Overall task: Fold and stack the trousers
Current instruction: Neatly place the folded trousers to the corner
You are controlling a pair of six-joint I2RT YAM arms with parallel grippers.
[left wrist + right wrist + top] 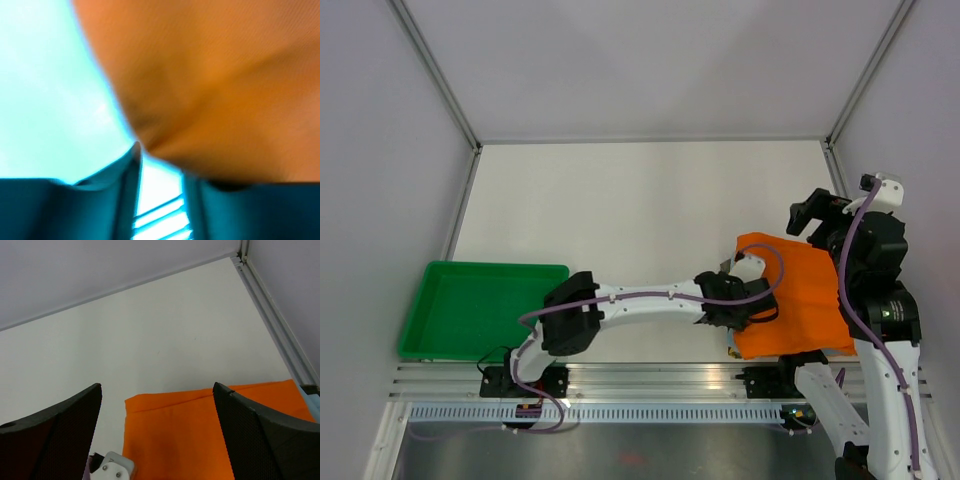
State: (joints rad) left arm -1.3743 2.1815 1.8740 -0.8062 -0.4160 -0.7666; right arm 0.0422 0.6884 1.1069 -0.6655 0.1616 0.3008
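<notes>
The orange trousers [795, 300] lie folded into a rough square at the table's near right, by the front rail. My left arm reaches across to their left edge, and the left gripper [758, 316] sits low over the fabric. The blurred left wrist view has its two fingers [120, 200] apart, with table and rail showing between them and the trousers [215, 85] bunched just past the tips. My right gripper [815, 215] hovers over the trousers' far edge [200, 430]. It is wide open [157, 405] with nothing between its fingers.
A green tray [440, 300] stands at the near left of the table. Aluminium rails [650, 378] run along the front edge, and white walls close in the far and side edges. A sliver of light blue [311, 399] shows beside the trousers' far right corner.
</notes>
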